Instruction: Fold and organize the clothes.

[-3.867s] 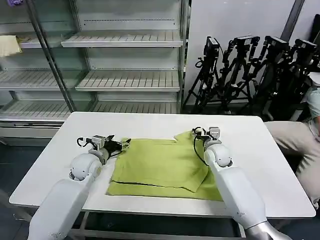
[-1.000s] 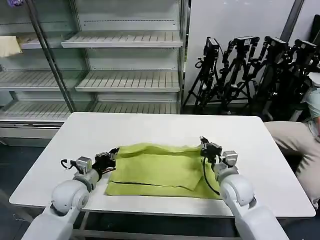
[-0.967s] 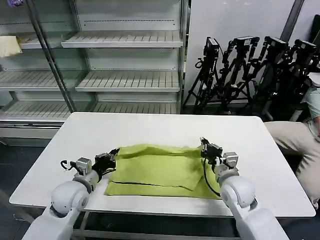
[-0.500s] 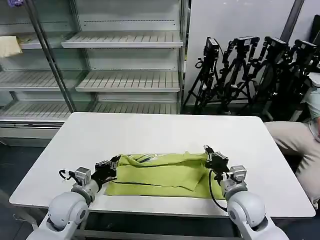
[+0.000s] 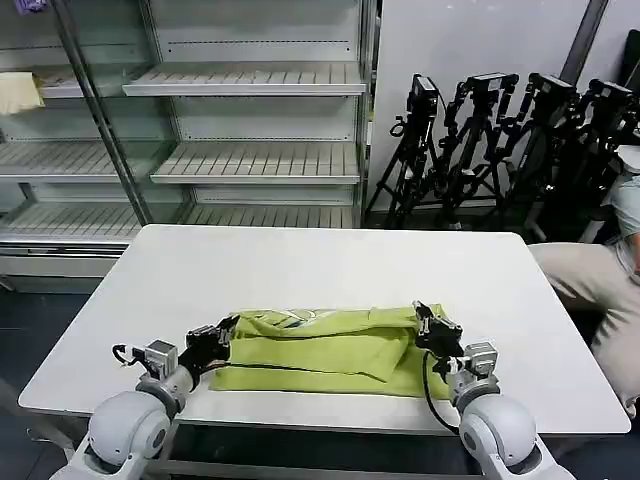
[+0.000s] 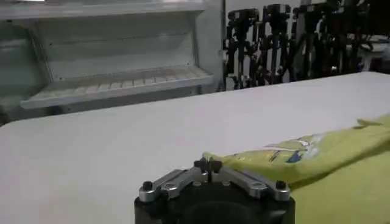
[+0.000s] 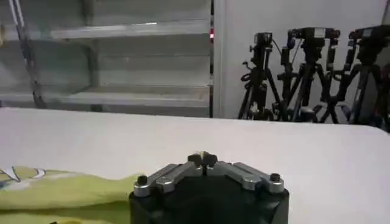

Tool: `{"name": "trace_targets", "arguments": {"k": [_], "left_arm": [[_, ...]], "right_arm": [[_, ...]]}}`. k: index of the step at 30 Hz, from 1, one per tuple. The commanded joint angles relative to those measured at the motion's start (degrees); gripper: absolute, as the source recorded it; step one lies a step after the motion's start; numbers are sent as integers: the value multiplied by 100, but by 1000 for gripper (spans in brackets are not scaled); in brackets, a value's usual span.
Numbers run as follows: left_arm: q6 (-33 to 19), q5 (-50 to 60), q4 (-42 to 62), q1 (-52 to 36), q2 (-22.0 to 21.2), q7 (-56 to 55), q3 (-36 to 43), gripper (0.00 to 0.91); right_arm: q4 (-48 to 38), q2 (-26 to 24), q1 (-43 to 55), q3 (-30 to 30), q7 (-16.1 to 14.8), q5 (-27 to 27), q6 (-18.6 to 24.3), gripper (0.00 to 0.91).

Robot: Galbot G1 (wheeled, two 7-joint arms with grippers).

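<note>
A white table (image 5: 330, 262) stands before empty metal shelves (image 5: 220, 150), with black tripods (image 5: 510, 140) against the wall at the far right. The T-shirt (image 5: 320, 345) lies folded along the table's near edge. The left gripper (image 5: 222, 330) is clenched on its left end; the right gripper (image 5: 425, 322) is clenched on its right end.

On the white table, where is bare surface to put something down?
The white table is bare across its far half, between the T-shirt and the far edge. Bare strips also lie at the left end, beside the left claw, and at the right end, beyond the right claw. The near middle is crowded by the shirt and both claws shut on it.
</note>
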Motion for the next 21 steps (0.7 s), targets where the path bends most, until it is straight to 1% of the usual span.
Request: {"name": "trace_targets", "arguments": {"k": [1, 6, 7, 8, 10, 12, 16, 21], "left_arm": [[58, 16, -112, 137, 20, -4, -57, 10], [70, 52, -188, 328, 42, 14, -123, 20], [70, 78, -190, 356, 42, 25, -121, 151], [70, 93, -193, 399, 39, 36, -121, 907], [179, 256, -280, 467, 21, 23, -108, 907], [85, 244, -355, 493, 6, 39, -85, 907], [68, 202, -507, 465, -57, -49, -146, 907], [177, -35, -838, 536, -105, -453, -232, 907]], "right_arm": [[-146, -15, -67, 29, -20, -32, 13, 0], [-217, 30, -93, -32, -60, -96, 45, 0], [-220, 42, -96, -47, -67, -122, 58, 0], [-220, 57, -99, -55, -80, -153, 69, 30], [-194, 63, -119, -55, -117, -255, 59, 907], [-174, 63, -137, -33, -111, -419, 71, 907], [6, 32, -203, 158, -128, -413, 102, 907], [568, -95, -604, 592, -157, -401, 169, 907]]}}
